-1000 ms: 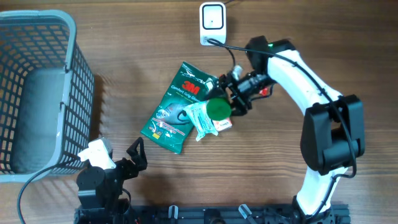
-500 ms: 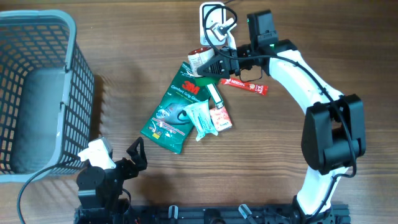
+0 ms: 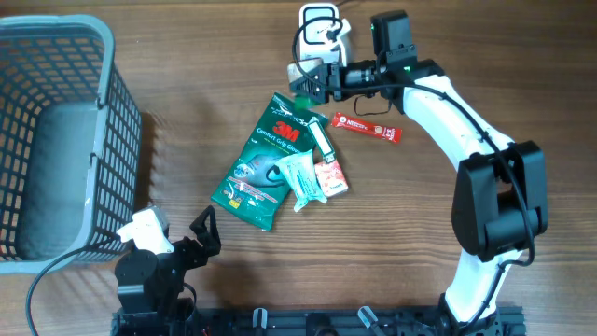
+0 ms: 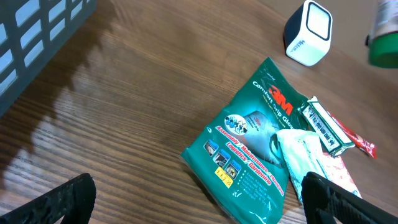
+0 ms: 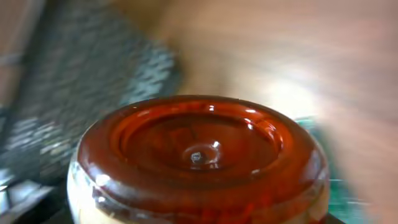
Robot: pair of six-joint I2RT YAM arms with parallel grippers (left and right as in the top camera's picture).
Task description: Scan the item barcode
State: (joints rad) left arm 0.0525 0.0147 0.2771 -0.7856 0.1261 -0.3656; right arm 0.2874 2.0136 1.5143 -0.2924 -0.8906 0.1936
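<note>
My right gripper [image 3: 315,80] is shut on a jar [image 3: 300,86] with a green cap and red-brown contents. It holds the jar in the air, tipped on its side, just below the white scanner [image 3: 318,24] at the table's far edge. The jar's round bottom [image 5: 198,155] fills the right wrist view and hides the fingers there. In the left wrist view the green cap [image 4: 383,48] shows at the right edge, beside the scanner [image 4: 309,32]. My left gripper [image 3: 204,233] rests open near the front edge, with nothing between its fingers [image 4: 69,198].
A green 3M glove pack [image 3: 266,163] lies mid-table, with a white-green pouch [image 3: 300,177], a barcoded bar [image 3: 322,140] and a pink packet [image 3: 332,178] against it. A red stick packet [image 3: 367,128] lies to the right. A grey basket [image 3: 107,56] stands at the left.
The right gripper has carried the jar from the pile up and back to the scanner and turned it on its side. The red stick packet now lies uncovered. The left arm has not moved.
</note>
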